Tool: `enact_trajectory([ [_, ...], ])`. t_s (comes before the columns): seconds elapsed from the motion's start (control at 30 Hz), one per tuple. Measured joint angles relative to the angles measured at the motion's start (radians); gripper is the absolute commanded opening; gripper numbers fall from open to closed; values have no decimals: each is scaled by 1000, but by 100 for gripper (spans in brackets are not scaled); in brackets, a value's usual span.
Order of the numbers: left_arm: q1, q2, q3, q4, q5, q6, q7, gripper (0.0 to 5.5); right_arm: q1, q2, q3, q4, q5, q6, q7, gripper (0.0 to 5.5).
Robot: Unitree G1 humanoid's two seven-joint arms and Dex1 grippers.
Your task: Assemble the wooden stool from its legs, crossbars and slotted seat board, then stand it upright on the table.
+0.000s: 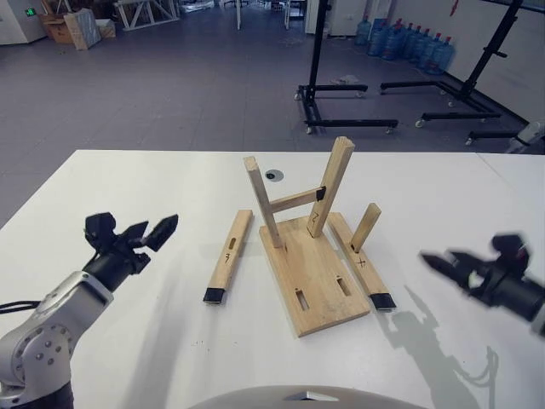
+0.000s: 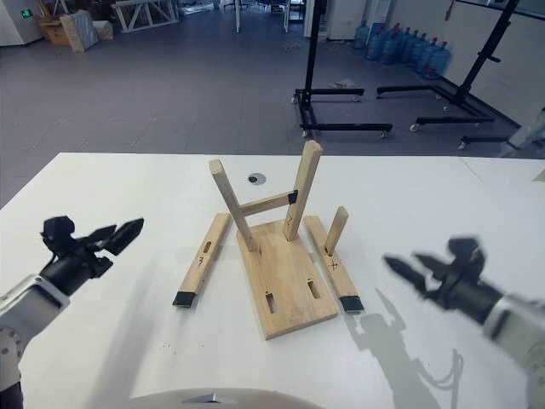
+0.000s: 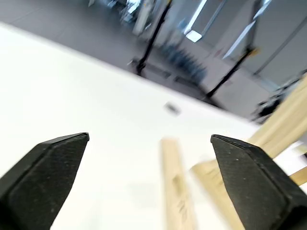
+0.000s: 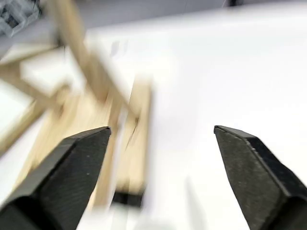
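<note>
The slotted seat board [image 1: 315, 277] lies flat in the middle of the white table [image 1: 128, 187], with two rectangular slots open at its near end. Two wooden legs stand tilted in its far end, the left leg [image 1: 262, 200] and the taller right leg [image 1: 330, 187], joined by a crossbar [image 1: 294, 201]. A loose leg [image 1: 228, 256] with a black end cap lies on the table just left of the seat board. Another leg [image 1: 362, 271] lies along the board's right edge, and a short crossbar [image 1: 366, 227] sticks up from it. Beyond the board a small round grommet [image 1: 274, 175] is set in the table. The left gripper [image 1: 152, 230] hovers well left of the seat board, its jaws apart and holding nothing. The right gripper [image 1: 443, 262] hovers well right of the board, its jaws likewise spread and empty.
</note>
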Motion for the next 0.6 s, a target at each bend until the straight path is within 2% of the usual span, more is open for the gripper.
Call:
enact_trajectory([
  [0.1,-7,-48,-92,-53,14,3,54,535,0,96,160,-21,-89,-139,-69,462],
  [0.23,-17,-50,-124,-75,26,4,79,535,-16,161,228,-21,-142,-230,-144,462],
  [0.5,-54,-63,-141,-52,37,-5,81,535,-85,164,434,87,-336,-362,-222,462],
  [0.6,-66,-71,-153,-47,47,-6,82,535,-103,168,470,168,-382,-411,-224,462],
])
